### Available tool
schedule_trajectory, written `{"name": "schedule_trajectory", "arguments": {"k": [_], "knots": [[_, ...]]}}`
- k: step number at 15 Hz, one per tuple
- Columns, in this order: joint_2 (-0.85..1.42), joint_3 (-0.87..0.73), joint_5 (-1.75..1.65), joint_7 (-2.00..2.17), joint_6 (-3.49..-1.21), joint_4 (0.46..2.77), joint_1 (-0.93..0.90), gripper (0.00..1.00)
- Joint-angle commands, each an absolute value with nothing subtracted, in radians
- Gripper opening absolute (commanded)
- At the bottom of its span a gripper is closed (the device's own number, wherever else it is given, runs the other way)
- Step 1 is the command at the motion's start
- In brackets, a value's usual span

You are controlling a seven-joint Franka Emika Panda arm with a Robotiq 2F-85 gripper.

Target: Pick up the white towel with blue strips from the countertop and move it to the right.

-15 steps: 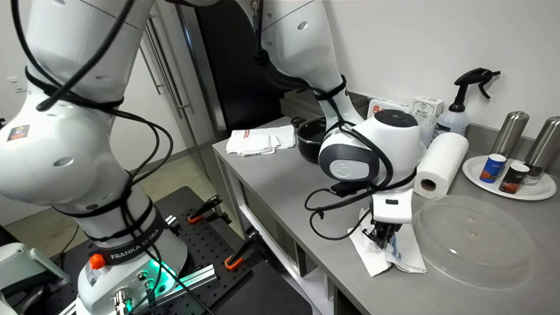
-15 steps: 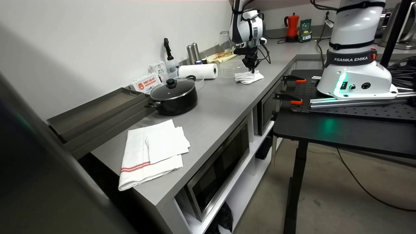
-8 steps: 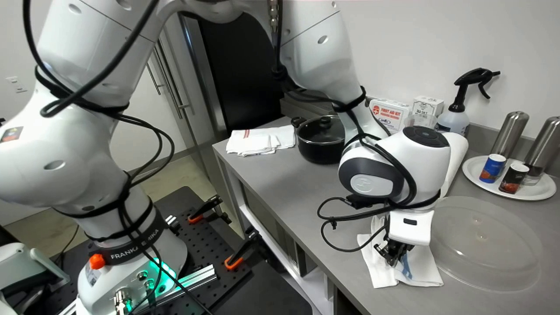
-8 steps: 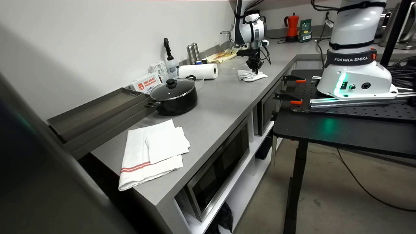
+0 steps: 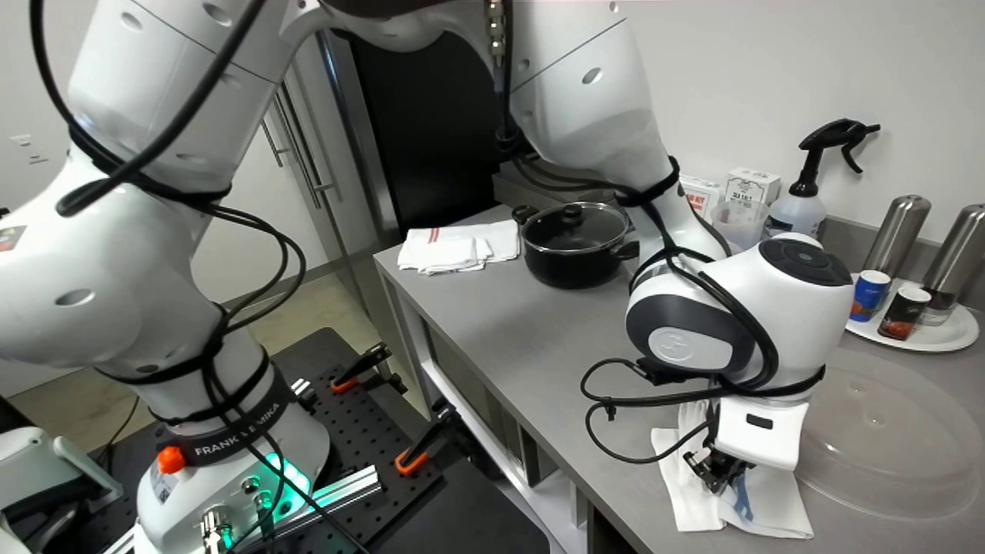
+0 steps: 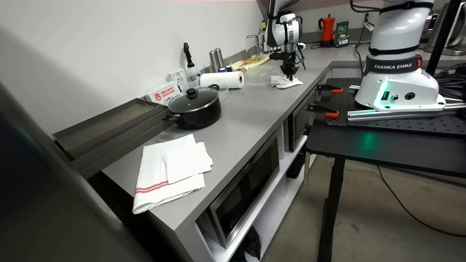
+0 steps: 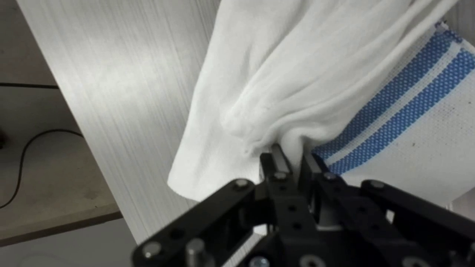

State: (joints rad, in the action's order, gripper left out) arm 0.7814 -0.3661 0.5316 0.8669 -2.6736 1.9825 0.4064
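The white towel with blue strips lies bunched on the grey countertop; it shows in both exterior views [image 5: 769,504] [image 6: 282,82] and fills much of the wrist view [image 7: 297,85]. My gripper [image 5: 717,486] points down onto the middle of it. In the wrist view my gripper [image 7: 295,163] is shut on a pinched fold of the towel, with the cloth between the two fingers [image 7: 280,161]. The blue strips [image 7: 400,104] run off to the right of the fingers. The towel's outer parts appear to rest on the countertop.
A clear round lid [image 5: 900,438] lies right beside the towel. Behind it is a white plate [image 5: 958,335] with shakers. A black pot [image 5: 573,258], folded white towels with red stripes [image 6: 153,196] and a paper roll [image 6: 220,80] stand further along. The counter's front edge is near.
My gripper has moved right and nearer in an exterior view, dragging the towel along the countertop. The clear lid has shifted the same way. The grip on the towel looks unchanged.
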Motion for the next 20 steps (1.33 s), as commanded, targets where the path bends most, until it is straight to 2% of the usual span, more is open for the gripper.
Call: {"name": "schedule_trajectory", "arguments": {"k": [1,3,4,5,6,7,15,20], "knots": [[0.811,-0.368,0.517,0.906,-2.631,1.928,0.430,0.03],[0.810,-0.366,0.518,0.912,-2.628,1.923,0.436,0.03],[0.808,-0.365,0.519,0.913,-2.629,1.923,0.438,0.06],[0.807,-0.366,0.520,0.916,-2.631,1.925,0.438,0.36],[0.806,-0.365,0.520,0.917,-2.635,1.927,0.439,0.36],[0.803,-0.364,0.522,0.916,-2.638,1.930,0.440,0.42],[0.764,-0.353,0.534,0.888,-2.662,1.970,0.453,0.99],[0.777,-0.356,0.529,0.894,-2.657,1.958,0.455,1.00]]}}
